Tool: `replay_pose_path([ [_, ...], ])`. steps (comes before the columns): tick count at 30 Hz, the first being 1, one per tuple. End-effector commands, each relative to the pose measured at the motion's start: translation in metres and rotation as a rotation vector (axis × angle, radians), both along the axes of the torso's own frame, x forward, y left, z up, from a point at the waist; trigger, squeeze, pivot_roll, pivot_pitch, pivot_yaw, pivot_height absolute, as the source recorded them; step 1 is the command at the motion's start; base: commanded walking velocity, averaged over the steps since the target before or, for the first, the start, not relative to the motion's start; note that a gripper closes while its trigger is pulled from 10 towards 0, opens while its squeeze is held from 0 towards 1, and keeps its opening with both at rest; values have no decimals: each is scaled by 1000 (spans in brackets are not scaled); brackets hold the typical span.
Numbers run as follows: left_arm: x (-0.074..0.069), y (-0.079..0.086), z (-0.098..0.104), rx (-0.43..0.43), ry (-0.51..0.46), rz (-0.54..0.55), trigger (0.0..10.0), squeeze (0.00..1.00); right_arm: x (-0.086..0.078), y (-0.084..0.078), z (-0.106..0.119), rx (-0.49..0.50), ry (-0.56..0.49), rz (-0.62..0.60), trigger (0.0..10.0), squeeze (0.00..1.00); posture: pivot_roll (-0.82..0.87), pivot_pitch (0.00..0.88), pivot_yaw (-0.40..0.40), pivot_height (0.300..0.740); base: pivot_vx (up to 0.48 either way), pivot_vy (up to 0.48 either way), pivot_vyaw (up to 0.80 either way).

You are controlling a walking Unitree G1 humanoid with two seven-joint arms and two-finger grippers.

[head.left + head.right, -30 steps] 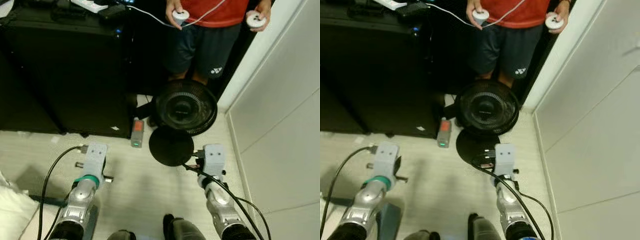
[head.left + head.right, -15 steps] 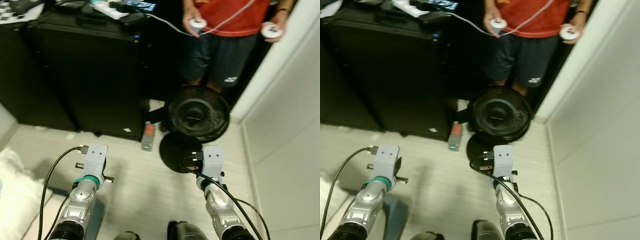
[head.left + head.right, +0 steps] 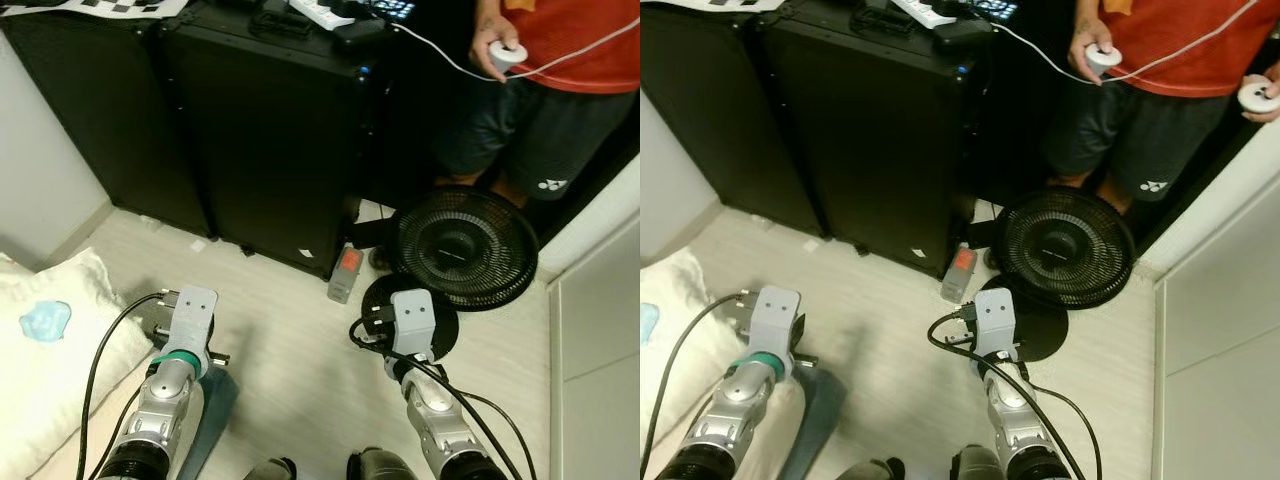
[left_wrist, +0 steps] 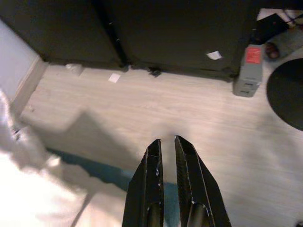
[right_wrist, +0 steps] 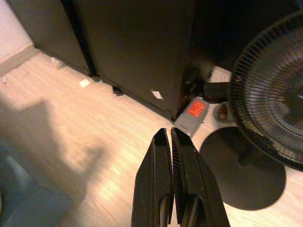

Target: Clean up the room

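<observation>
Ahead, fan beside cabinet.

Pale wood floor carries black cabinets at upper left, a black fan at centre right, a grey box between them, and white bedding at lower left.

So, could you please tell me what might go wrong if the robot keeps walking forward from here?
1. The round black floor fan stands right ahead of the right end effector; that arm could knock it over.
2. The small grey box with the red label lies on the pale wood floor beside the fan's base, so a foot might kick it.
3. A person in a red shirt stands close behind the fan, and could be bumped.
</observation>
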State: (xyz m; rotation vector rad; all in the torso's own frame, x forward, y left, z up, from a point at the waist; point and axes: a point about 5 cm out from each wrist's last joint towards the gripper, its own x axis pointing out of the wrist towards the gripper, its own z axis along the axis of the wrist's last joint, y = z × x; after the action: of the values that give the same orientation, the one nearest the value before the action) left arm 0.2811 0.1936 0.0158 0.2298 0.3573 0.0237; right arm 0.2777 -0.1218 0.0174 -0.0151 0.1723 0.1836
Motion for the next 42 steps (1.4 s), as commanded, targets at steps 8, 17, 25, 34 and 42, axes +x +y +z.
replay_pose_path([
  [8, -4, -2, -6, -3, 30, -5, 10000, 0, -5, 1, -5, 11, 21, 15, 10000, 0, -77, 60, 14, 740, 0, 0, 586],
  [17, -3, -2, -6, -4, 29, -8, 10000, 0, -7, -2, -7, -40, 30, 13, 10000, 0, -77, 60, 13, 740, 0, 0, 699],
  [25, -3, -3, -5, -6, 28, -8, 10000, 0, -7, -1, -7, -32, 33, 18, 10000, 0, -77, 66, 13, 740, 0, 0, 781],
  [34, -3, -3, -6, -9, 28, -6, 10000, 0, -7, -1, -6, -25, 22, 18, 10000, 0, -79, 67, 14, 740, 0, 0, 753],
  [42, -4, -2, -6, -17, 29, 3, 10000, 0, -6, 0, -5, -1, 16, 3, 10000, 0, -77, 68, 12, 740, 0, 0, 0],
])
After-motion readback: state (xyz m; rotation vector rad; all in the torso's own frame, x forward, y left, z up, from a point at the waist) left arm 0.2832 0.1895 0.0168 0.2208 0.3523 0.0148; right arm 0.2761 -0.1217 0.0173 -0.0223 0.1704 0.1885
